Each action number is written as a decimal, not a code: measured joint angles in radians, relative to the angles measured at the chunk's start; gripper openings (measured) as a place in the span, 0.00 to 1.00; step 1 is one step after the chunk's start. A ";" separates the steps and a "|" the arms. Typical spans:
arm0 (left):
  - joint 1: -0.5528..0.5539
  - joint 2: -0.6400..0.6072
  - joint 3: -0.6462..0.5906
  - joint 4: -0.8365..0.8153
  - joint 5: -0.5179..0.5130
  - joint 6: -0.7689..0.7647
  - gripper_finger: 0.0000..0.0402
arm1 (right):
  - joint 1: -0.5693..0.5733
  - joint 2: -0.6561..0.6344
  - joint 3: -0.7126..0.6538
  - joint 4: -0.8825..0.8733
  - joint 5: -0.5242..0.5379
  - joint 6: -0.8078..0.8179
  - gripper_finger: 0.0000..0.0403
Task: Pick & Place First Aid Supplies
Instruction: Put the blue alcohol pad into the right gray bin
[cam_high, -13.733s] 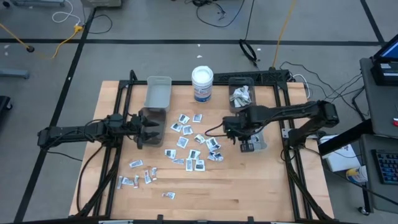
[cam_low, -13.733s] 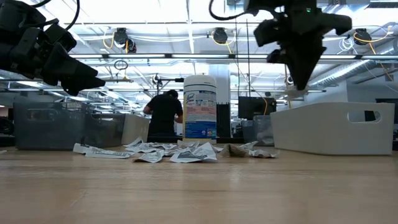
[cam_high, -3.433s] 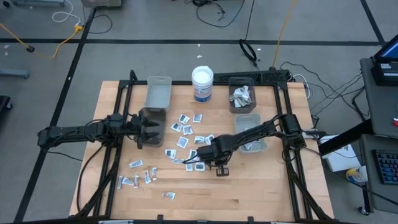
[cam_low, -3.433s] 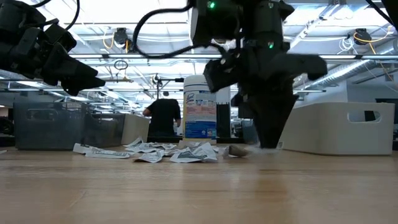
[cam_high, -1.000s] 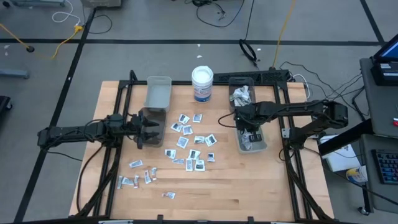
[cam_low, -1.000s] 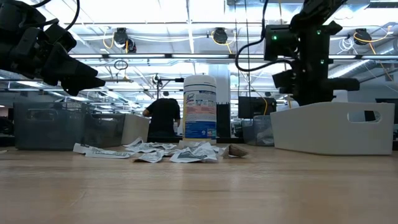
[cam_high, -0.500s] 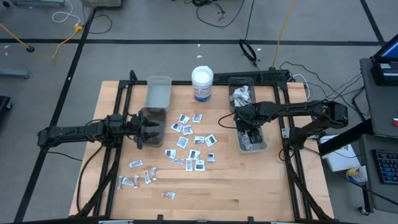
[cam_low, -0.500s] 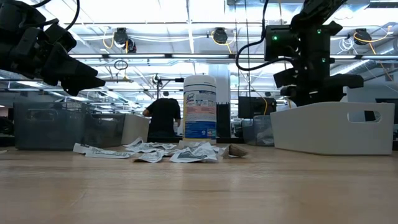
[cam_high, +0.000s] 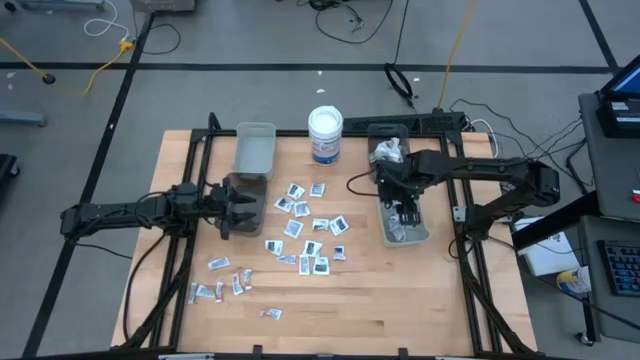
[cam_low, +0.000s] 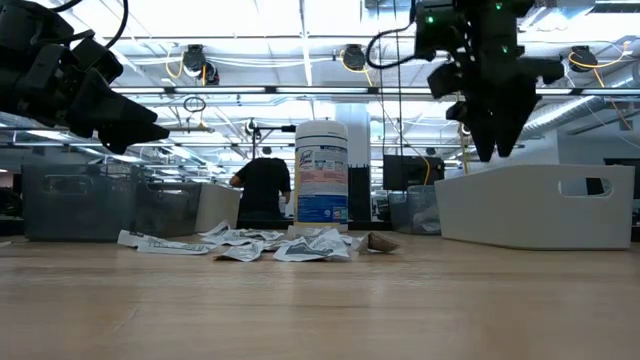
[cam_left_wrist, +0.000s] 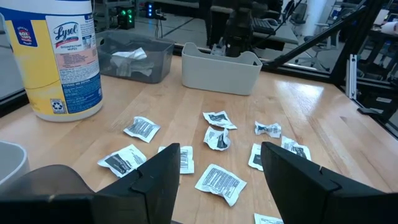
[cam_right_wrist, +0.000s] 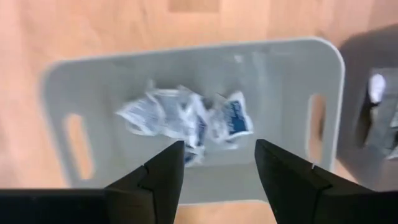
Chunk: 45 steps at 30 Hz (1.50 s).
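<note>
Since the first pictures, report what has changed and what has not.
The right gripper went down to the packets scattered on the table, carried one back to the grey bin, opened over it and has risen. The packets in that bin lie below its open fingers. The left gripper, the wipes tub and the other bins stayed put.

Robotics lab: taped floor (cam_high: 120, 80), trailing cables (cam_high: 340, 15), ceiling ducts (cam_low: 345, 55), monitor benches (cam_low: 410, 170).

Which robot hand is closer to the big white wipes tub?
The right. The right gripper hangs open over the grey bin, a little right of the tub. The left gripper waits farther off, over the table's left side.
</note>
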 joint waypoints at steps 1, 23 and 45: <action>0.000 0.000 0.000 0.000 0.000 0.000 0.57 | 0.000 0.000 0.011 -0.003 -0.021 0.011 0.47; 0.000 0.000 0.000 0.000 0.000 0.000 0.57 | 0.256 0.229 0.220 0.081 -0.053 0.061 0.46; 0.000 0.000 0.000 0.000 0.000 0.000 0.57 | 0.353 0.492 0.519 0.124 -0.053 0.100 0.47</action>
